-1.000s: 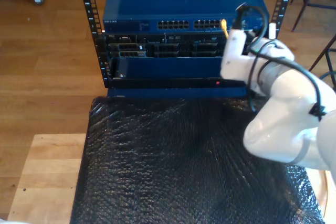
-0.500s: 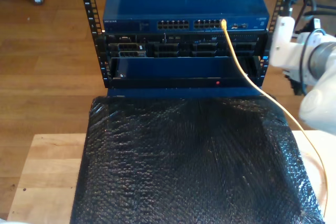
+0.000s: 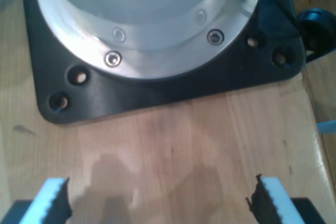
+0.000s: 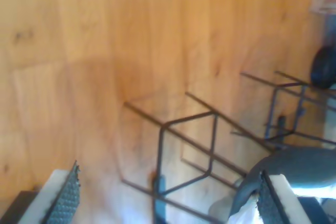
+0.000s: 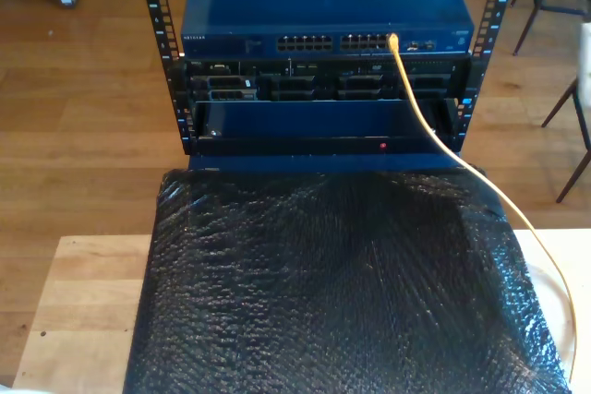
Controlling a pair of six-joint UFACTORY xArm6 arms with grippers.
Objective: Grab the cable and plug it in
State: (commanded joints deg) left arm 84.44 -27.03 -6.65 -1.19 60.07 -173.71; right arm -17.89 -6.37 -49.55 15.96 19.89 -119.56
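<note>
Faint raised lettering runs across the top of the blue switch (image 5: 323, 2) in the exterior view; it seems to read NETGEAR, though the letters are dim. A small white mark sits on the switch's front face, toward the exterior view's left, too small to read. No other text can be read.

my first gripper (image 3: 157, 203) jaws wide apart, my second gripper (image 4: 168, 200) jaws likewise

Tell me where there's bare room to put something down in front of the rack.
The black bubble-wrap mat is bare except its exterior-view right edge, where the cable runs down from the blue switch. The wooden tabletop beside it is free too.
</note>
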